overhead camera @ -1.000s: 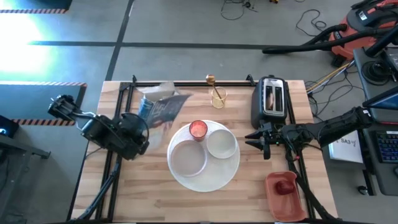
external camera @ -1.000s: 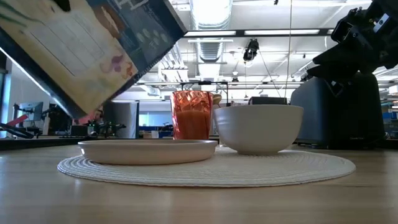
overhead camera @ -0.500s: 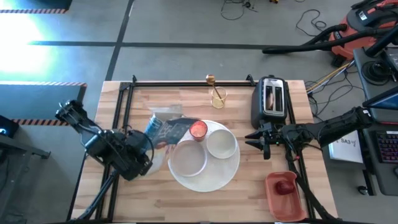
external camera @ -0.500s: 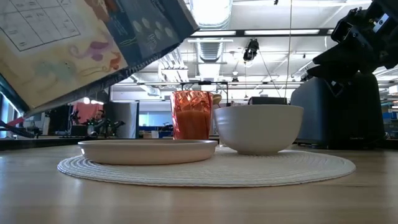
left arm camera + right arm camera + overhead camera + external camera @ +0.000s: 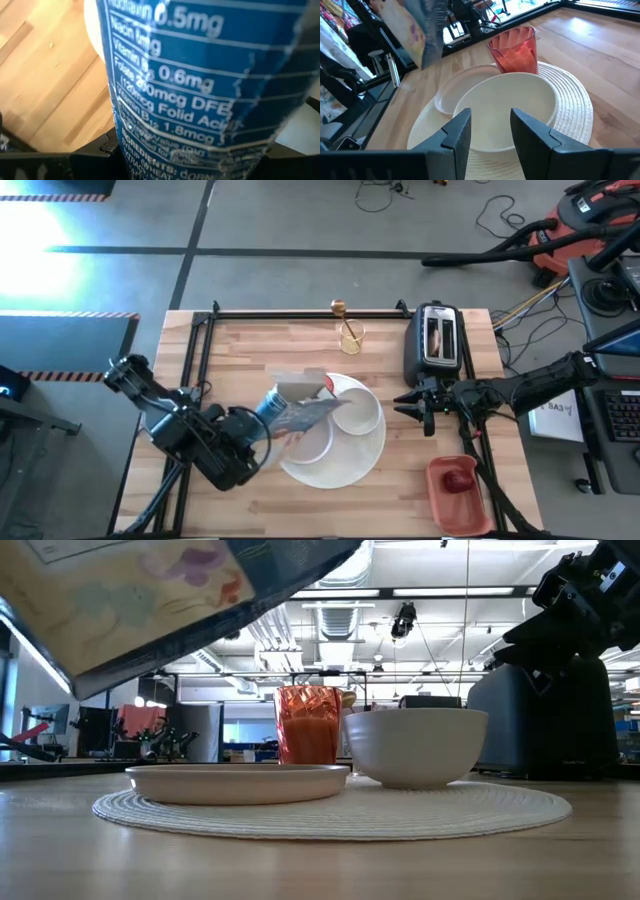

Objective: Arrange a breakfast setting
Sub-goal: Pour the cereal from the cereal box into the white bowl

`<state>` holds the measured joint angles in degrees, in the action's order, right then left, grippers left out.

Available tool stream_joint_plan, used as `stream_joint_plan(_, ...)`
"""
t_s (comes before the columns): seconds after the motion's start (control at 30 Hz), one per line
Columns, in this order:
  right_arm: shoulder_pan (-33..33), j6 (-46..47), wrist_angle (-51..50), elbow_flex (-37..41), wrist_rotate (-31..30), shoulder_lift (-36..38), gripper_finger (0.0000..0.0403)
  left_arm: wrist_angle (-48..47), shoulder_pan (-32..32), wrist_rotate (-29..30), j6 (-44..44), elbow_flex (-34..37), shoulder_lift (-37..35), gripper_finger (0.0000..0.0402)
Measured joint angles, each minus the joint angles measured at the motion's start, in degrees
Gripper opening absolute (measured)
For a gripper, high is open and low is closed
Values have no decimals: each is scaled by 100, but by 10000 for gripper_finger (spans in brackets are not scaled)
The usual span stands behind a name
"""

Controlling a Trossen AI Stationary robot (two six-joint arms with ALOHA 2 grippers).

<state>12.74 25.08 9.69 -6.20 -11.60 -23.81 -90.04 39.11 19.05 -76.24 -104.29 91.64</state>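
Note:
My left gripper [image 5: 258, 427] is shut on a blue cereal box [image 5: 300, 405], which hangs tilted above the smaller white plate [image 5: 312, 442] and hides part of the pink-red cup [image 5: 322, 386]. In the low view the box [image 5: 150, 600] fills the upper left. The white bowl [image 5: 358, 412], plate and cup all stand on the large round white plate [image 5: 345, 468], woven like a mat. My right gripper [image 5: 412, 406] waits open, level, just right of the bowl [image 5: 510, 107]. The gold spoon [image 5: 345, 330] is at the far edge. My left gripper pinches the cereal box between its two fingers [image 5: 102, 150], low on the box, with the narrow printed side panel [image 5: 170, 150] facing the wrist. It comes slanting down from the table's far left. The box is lifted clear and tipped, its upper end [image 5: 303, 388] toward the cup.
A black toaster [image 5: 437, 340] with toast in its slots stands far right. A red tray [image 5: 458, 492] with a small dark-red fruit [image 5: 459, 479] lies at the near right corner. Bare wood shows along the table's left and near sides.
My left gripper has carried the cereal box from the far left of the setting toward the table's right and near edge, until it hangs over the smaller plate. The box has risen a little and tipped further over on the way.

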Motion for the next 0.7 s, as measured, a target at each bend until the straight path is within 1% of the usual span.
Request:
stream_joint_plan(0.13,1,0,0,0,0,0,128,2,-161,-50,478,-422,254,205)
stream_joint_plan(0.23,0,0,0,0,0,0,128,-4,-374,-250,842,-715,394,205)
stream_joint_plan(0.47,1,0,0,0,0,-1,128,-3,-926,-971,1438,-1123,615,205)
stream_joint_plan(0.7,0,0,0,0,-2,0,128,2,-1333,-1797,1749,-1236,804,206)
